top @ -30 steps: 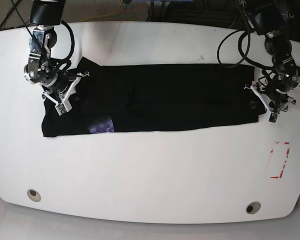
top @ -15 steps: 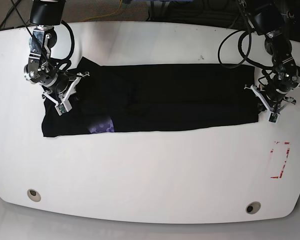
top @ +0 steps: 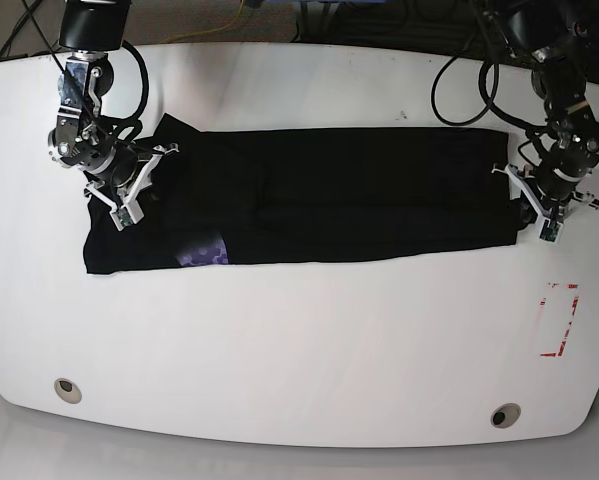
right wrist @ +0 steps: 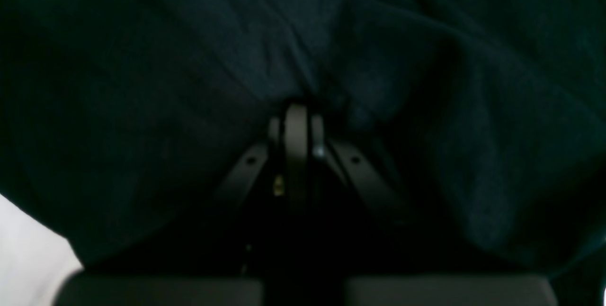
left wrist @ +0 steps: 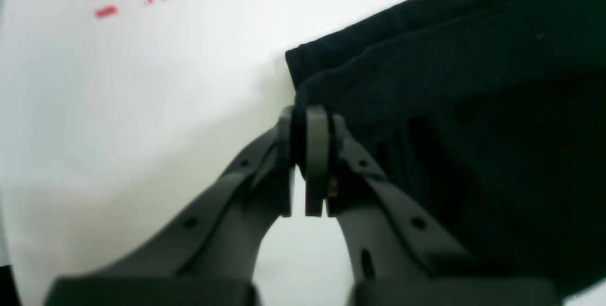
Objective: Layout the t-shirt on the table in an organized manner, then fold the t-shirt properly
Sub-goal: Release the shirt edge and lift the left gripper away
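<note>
The black t-shirt (top: 329,195) lies as a long flat strip across the white table (top: 299,340), with a purple patch (top: 201,250) showing at its front left. At the strip's right end, my left gripper (top: 527,215) is shut on the t-shirt. In the left wrist view the cloth edge (left wrist: 450,83) is pinched between the left gripper's (left wrist: 299,123) tips, above the tabletop (left wrist: 118,107). My right gripper (top: 129,205) is shut on the strip's left end. In the right wrist view, dark cloth (right wrist: 426,59) bunches around the right gripper's (right wrist: 296,114) tips.
A red rectangular outline (top: 559,320) is marked on the table in front of the left gripper, seen as red flecks (left wrist: 106,11) in the left wrist view. Two round metal inserts (top: 67,390) (top: 505,415) sit near the front edge. Cables hang behind both arms.
My left gripper has closed on the right end of the t-shirt and its arm has risen slightly. The right arm and the cloth strip stay as they were.
</note>
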You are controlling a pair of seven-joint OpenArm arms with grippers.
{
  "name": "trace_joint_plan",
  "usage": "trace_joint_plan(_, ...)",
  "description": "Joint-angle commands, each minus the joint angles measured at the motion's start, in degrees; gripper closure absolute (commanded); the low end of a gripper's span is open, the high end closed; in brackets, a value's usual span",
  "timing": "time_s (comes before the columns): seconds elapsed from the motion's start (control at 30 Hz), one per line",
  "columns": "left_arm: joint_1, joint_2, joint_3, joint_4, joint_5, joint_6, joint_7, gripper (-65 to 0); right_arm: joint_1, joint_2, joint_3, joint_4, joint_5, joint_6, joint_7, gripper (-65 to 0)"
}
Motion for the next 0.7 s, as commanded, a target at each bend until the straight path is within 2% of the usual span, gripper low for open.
trace_joint_plan(0.0,1.1,-0.8,-0.2,4.1,-0.7,0.1,-0.4,-2.7,-0.6,-0.3,-0.4,-0.3,-1.4,1.0,-4.0,0.0)
trace_joint_plan(0.33,8.5,-0.8,-0.3,8.2,-0.8,0.1,-0.4,-2.7,-0.5,-0.4,-0.4,-0.5,-1.4,1.0,-4.0,0.0)
trace_joint_plan(0.67,11.4,-1.0,-1.9,8.2,-0.8,0.1,-0.5,-2.7,-0.4,-0.4,-0.4,-0.6,-1.4,1.0,-4.0,0.0)
